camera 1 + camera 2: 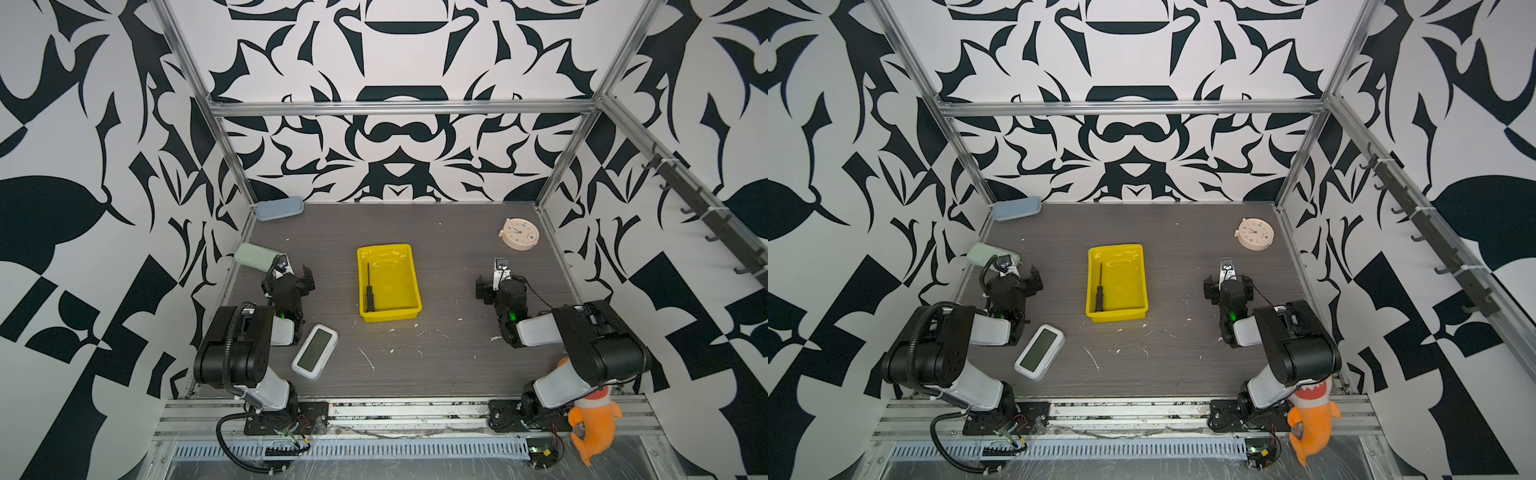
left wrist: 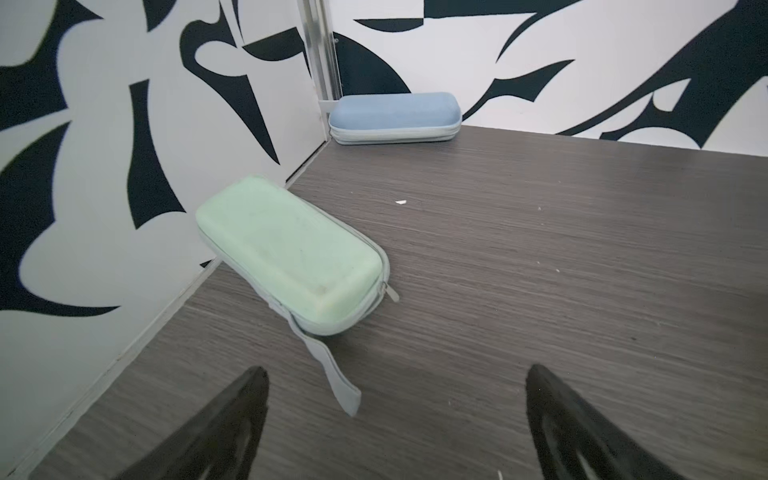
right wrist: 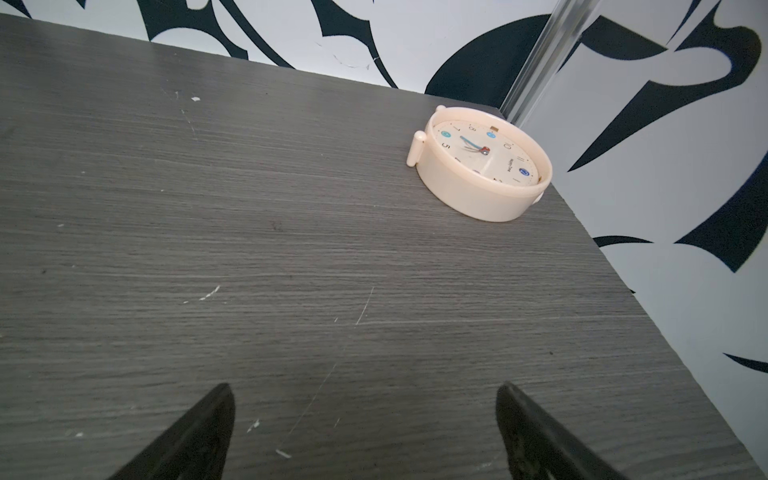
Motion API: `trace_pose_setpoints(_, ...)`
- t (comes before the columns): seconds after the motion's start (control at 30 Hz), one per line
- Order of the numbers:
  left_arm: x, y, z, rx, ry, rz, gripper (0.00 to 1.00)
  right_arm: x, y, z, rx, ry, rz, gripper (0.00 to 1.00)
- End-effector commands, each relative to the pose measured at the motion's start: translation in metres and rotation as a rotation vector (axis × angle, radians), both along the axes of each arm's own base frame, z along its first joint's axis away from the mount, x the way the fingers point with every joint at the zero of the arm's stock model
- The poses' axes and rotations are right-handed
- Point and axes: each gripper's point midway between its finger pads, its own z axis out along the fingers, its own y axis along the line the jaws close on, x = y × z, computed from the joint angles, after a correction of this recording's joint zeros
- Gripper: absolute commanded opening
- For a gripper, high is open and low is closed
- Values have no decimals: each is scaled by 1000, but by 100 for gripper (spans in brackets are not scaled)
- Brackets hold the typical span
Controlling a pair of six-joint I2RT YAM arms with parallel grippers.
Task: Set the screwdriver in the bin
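Note:
The yellow bin (image 1: 388,314) (image 1: 1116,314) sits mid-table in both top views. The screwdriver (image 1: 369,291) (image 1: 1099,291) lies inside it along its left wall, with the thin shaft pointing to the back and the black handle toward the front. My left gripper (image 1: 296,275) (image 2: 397,369) hovers left of the bin, open, with only bare table between its fingers. On the other side of the bin my right gripper (image 1: 498,283) (image 3: 365,385) is open too and holds nothing. Neither wrist view shows the bin or the screwdriver.
A green zip case (image 2: 291,253) lies by the left wall just ahead of the left gripper, and a blue case (image 2: 395,116) is in the back left corner. A cream round clock (image 3: 482,166) sits back right. A white digital clock (image 1: 314,352) lies front left. An orange plush (image 1: 592,424) hangs by the right arm's base.

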Motion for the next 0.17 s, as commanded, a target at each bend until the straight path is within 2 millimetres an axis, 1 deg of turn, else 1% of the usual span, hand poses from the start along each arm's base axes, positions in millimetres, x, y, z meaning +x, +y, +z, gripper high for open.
trace_pose_setpoints(0.0,0,0,-4,-23,24,-5,99,11,1,16,36,-51,-5,100)
trace_pose_setpoints(0.13,0,0,-4,-24,24,-5,99,13,-1,14,70,-30,20,100)
